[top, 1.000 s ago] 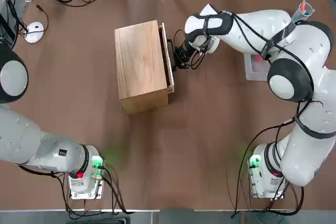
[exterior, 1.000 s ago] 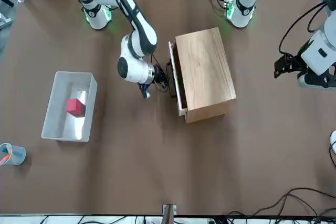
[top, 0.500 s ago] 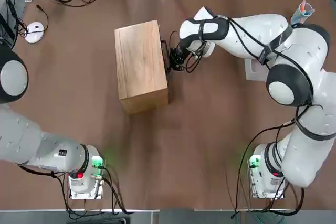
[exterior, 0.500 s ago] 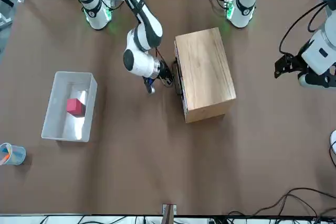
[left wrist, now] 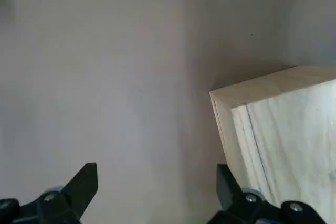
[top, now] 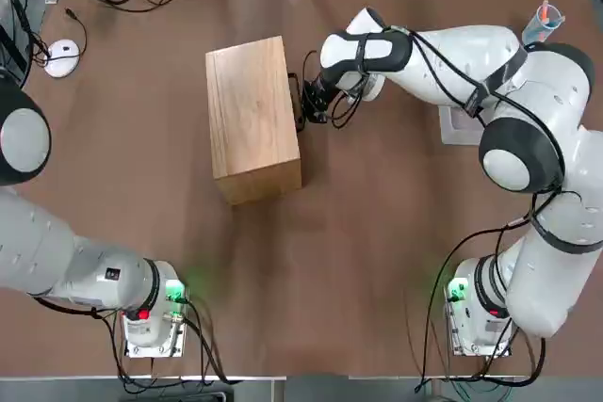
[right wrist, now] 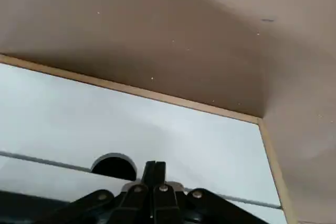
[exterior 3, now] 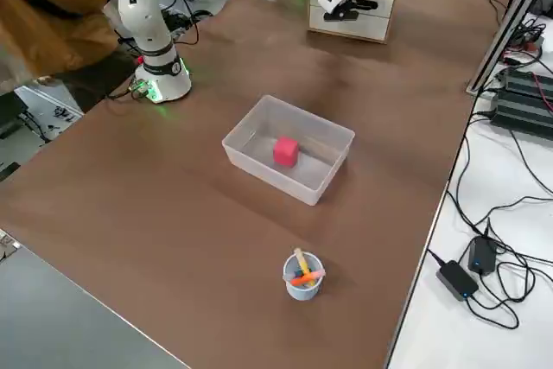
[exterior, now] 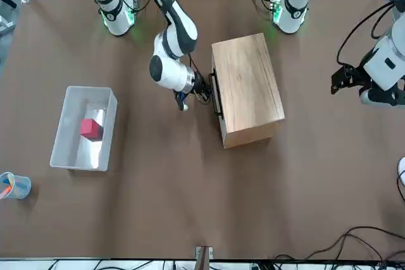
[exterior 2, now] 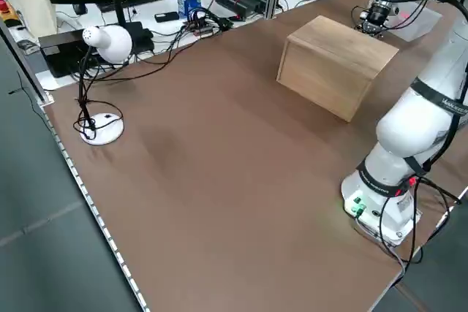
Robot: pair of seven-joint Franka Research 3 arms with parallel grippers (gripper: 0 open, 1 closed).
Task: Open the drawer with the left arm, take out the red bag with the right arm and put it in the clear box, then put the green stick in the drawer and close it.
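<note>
Wooden box (top: 252, 120) is sitting on the desk (top: 377, 280), L of centre, nearer the far edge than the robot's edge. Its white drawer fronts (exterior 3: 350, 25) are facing the desk's R edge & lying about flush, so the drawer is looking shut. R gripper (right wrist: 155, 163) is hovering right by these fronts, its two fingers pressed together w/ nothing btwn them; whether it's touching wood, can't tell. L gripper (left wrist: 157, 182) is waiting off the box's other side, toward the desk's L edge, fingers wide apart & empty.

Red bag (exterior 3: 286, 151) is lying inside the clear box (exterior 3: 251, 166), off its walls; that bin is standing toward the desk's R edge, well apart from the wooden box. Small blue cup (exterior 3: 303, 287) w/ coloured sticks is standing nearer the far R corner. Green stick isn't showing; poss. it's in the drawer, but the shut front is hiding any proof.

Job's looking all but done, prob. just a last nudge & backing off. Drawer is prob. running light & stiff, wood on wood: best pushing mid-front, nr the dark handle (exterior: 216, 96), straight in. Off-centre shoving could be jamming it or skewing the whole box. Bag is likely light, soft-ish, needing no more handling.
</note>
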